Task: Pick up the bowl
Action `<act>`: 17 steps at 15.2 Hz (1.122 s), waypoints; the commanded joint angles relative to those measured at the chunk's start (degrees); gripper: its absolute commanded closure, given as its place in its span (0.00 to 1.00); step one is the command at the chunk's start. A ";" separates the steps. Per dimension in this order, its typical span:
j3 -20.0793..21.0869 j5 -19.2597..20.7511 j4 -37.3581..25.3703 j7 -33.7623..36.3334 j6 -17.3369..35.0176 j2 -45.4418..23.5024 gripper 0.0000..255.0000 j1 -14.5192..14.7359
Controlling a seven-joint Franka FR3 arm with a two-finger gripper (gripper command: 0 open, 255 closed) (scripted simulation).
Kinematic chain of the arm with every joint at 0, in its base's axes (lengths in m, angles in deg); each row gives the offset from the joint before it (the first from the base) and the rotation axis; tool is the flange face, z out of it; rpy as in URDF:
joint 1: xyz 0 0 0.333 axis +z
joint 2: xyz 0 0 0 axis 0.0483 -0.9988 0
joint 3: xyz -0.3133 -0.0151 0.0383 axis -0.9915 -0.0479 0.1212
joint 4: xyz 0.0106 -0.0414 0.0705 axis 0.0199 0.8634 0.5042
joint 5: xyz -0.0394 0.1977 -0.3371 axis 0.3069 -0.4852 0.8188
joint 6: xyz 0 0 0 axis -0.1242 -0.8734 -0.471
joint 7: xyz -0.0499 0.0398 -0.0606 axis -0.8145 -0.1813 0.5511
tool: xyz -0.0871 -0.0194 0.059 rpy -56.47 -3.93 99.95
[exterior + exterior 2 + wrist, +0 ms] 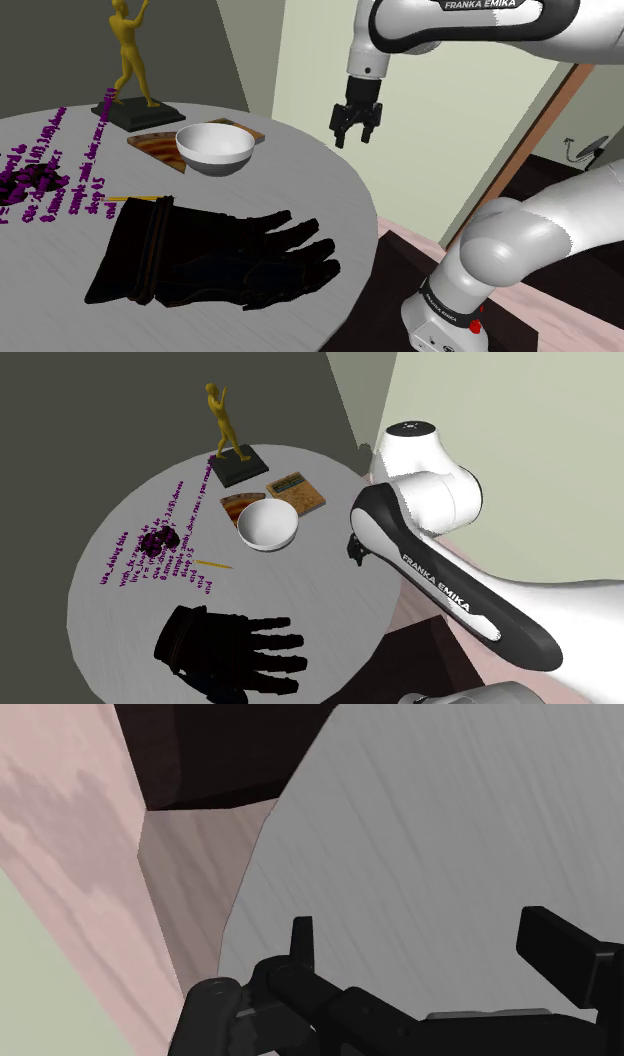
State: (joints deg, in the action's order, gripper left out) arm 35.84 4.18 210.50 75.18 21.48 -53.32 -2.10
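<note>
1. Shoulder view:
   - Find the white bowl upright, open side up, on the round grey worktop.
   - Note a striped flat tile at its far side, touching or just under it; cannot tell which.
   - Note a gold figurine behind that, and a black glove nearer the camera, apart from the bowl.
   - Read the gripper as up in the air on this view's right of the bowl, well apart from it, pointing down, jaws parted, nothing in them.
2. Second exterior view:
   - Confirm the bowl sits towards the far side of the worktop, with its near and right rim free.
   - Spot the gripper over the worktop edge, right of the bowl, half hidden by the arm.
3. Wrist view:
   - See the gripper wide open and empty.
   - Note it looks down on bare worktop and, past its edge, pinkish floor.
4. Handling (judgement):
   - Treat as rigid, thin-walled and probably light; smooth, so likely slippery; possibly breakable.
   - Assume too wide to span across.
   - Pinch the rim wall on the free side nearest the gripper, one jaw inside and one outside.
   - Descend vertically, close gently, and expect off-centre tilt on lift.
</note>
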 commanded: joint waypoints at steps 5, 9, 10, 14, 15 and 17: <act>2.58 -2.23 -9.43 4.22 4.01 -12.59 0.00 0.90; 3.92 -2.88 -16.88 6.82 5.43 -20.84 0.00 1.48; 4.23 -2.95 -18.93 7.47 5.64 -22.92 0.00 1.64; 5.27 -2.95 -27.94 10.05 5.82 -31.43 0.00 2.43; 5.48 -2.87 -30.43 10.69 5.70 -33.61 0.00 2.67; 5.85 -2.65 -35.74 11.96 5.22 -38.09 0.00 3.22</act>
State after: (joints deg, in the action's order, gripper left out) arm 41.43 1.44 177.28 86.36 26.79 -89.18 0.77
